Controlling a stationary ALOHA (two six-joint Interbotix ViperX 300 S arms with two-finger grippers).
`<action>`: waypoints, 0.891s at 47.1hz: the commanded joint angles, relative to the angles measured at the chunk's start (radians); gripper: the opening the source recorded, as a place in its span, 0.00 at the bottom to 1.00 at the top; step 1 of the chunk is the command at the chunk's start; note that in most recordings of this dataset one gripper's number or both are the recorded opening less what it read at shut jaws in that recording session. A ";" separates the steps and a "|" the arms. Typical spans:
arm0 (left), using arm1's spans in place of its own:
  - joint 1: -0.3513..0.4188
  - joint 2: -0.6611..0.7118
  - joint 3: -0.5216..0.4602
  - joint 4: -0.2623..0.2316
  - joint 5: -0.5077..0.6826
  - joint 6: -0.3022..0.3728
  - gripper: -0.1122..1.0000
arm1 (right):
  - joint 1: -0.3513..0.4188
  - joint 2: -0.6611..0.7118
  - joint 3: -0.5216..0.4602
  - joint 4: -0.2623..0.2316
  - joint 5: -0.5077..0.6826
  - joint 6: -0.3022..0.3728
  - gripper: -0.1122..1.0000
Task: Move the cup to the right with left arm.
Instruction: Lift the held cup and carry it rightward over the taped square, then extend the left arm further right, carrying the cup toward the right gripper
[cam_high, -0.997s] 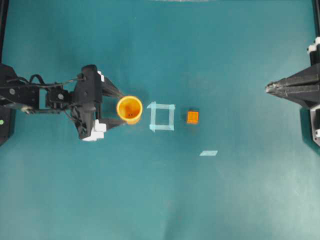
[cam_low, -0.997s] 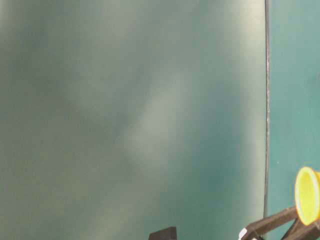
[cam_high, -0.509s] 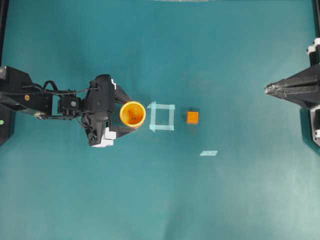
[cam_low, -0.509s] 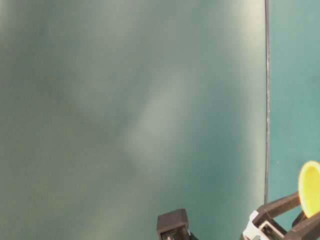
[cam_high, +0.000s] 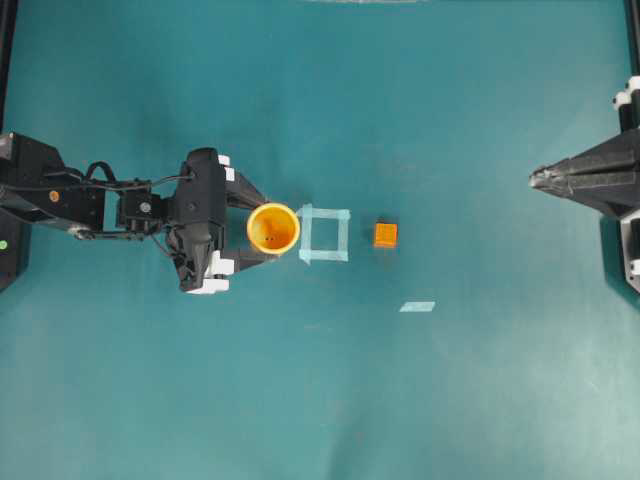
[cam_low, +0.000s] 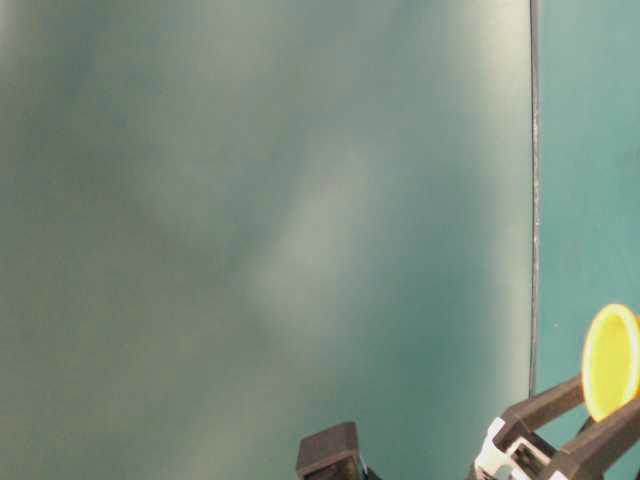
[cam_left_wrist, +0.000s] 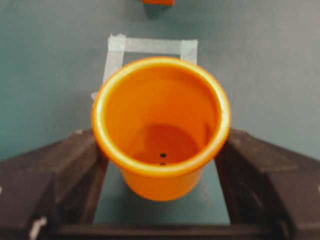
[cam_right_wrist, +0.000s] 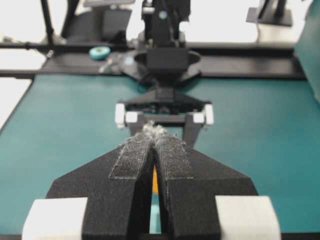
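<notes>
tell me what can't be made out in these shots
- Table-level view: mostly blur; cup cut by the right edge.
- Left wrist view: whether the left gripper's fingers touch the cup; orange cube cut by the top edge.
- Right wrist view: right gripper hides the cup.

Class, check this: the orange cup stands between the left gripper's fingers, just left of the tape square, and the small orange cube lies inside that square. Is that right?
Not quite. The cube lies outside the tape square, to its right, as the overhead view shows. The cup does stand between the left gripper's fingers, just left of the square.
</notes>
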 joint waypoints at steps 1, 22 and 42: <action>-0.003 -0.035 -0.015 0.003 -0.014 0.000 0.69 | 0.002 0.005 -0.032 0.002 -0.003 0.003 0.10; -0.005 -0.038 -0.126 0.002 -0.002 0.000 0.69 | 0.002 0.005 -0.032 0.002 -0.003 0.003 0.10; 0.000 0.066 -0.339 0.011 0.063 0.003 0.69 | 0.002 0.003 -0.035 0.002 -0.003 0.002 0.10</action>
